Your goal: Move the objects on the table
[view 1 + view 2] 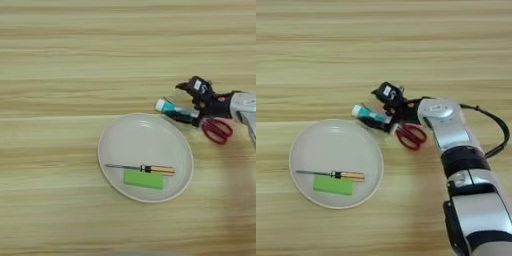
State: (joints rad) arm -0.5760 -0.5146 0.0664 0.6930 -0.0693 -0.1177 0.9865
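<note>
Right arm (448,132) reaches left, jaws seemingly parted

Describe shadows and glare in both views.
Left eye view: even light, no glare on the table, faint shadow under the plate at its near rim. Right eye view: soft highlight on the silver forearm, faint shadow beside it.
</note>
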